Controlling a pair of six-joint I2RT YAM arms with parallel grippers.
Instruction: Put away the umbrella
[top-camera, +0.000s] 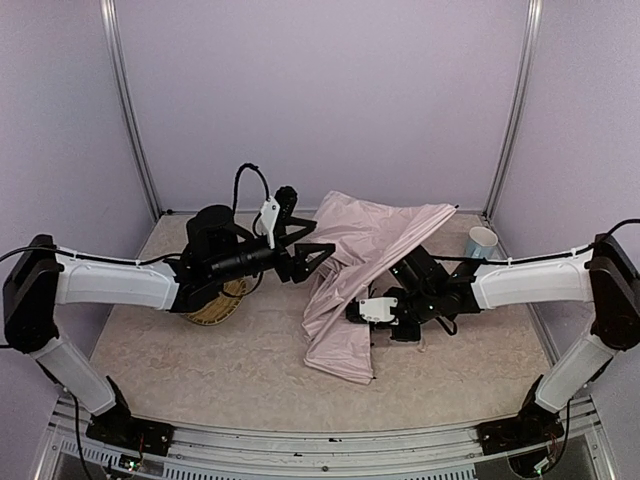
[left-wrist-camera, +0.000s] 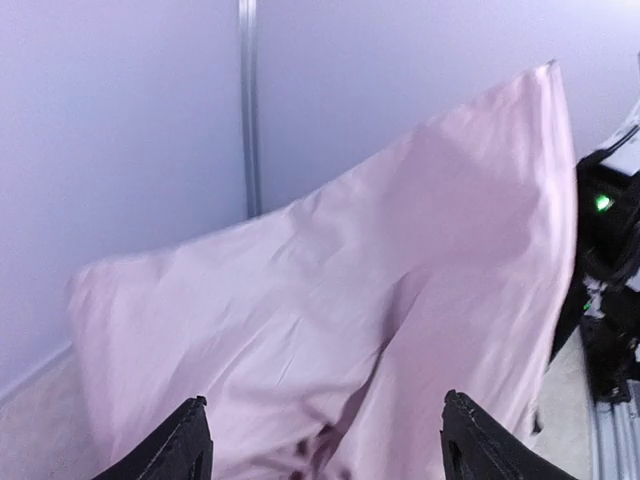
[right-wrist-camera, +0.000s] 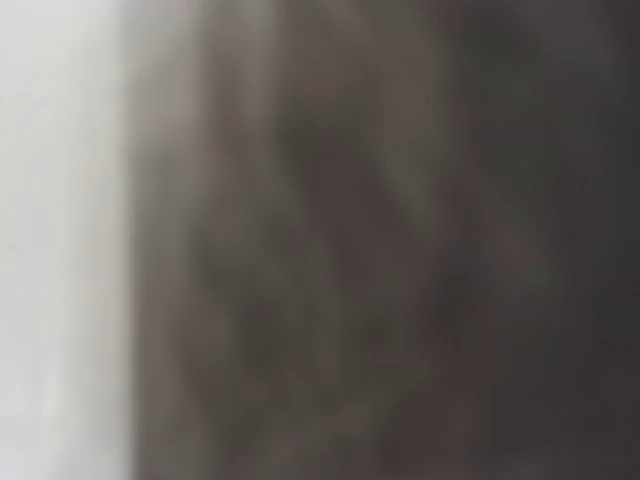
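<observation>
umbrella (top-camera: 360, 260) pink, half draped; left pincer (top-camera: 325, 238) released beside it, right pincer (top-camera: 352, 312) clenched under its fabric.

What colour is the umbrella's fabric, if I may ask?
The umbrella is plain pale pink, clearest in left wrist view.
</observation>
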